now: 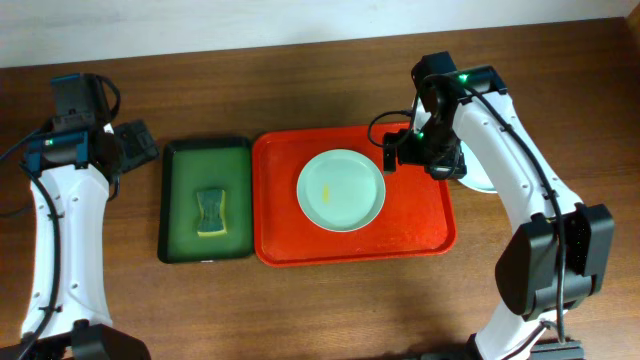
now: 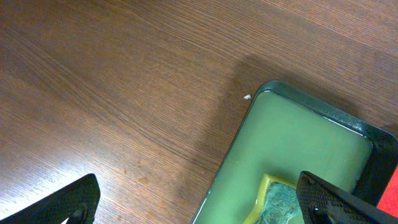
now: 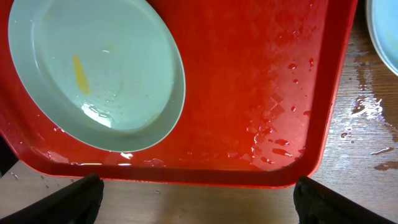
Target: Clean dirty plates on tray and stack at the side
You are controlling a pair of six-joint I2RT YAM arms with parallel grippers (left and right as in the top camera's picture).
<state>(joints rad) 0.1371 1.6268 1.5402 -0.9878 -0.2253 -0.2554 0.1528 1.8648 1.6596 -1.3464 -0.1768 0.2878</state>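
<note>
One pale mint-blue plate [image 1: 340,188] with a small yellow smear lies in the middle of the red tray [image 1: 425,225]. It also shows in the right wrist view [image 3: 93,74] on the wet tray [image 3: 249,93]. The edge of another pale plate [image 1: 480,183] shows on the table just right of the tray, mostly hidden under my right arm; its rim shows in the right wrist view [image 3: 384,34]. My right gripper [image 1: 412,150] hangs open and empty above the tray's far right part [image 3: 196,199]. My left gripper [image 1: 132,145] is open and empty over the table, left of the green tray [image 2: 199,208].
A dark green tray [image 1: 185,205] with a yellow-green sponge [image 1: 210,212] stands left of the red tray; the left wrist view shows its corner [image 2: 298,137] and the sponge [image 2: 280,199]. Water drops lie on the table by the right plate [image 3: 367,130].
</note>
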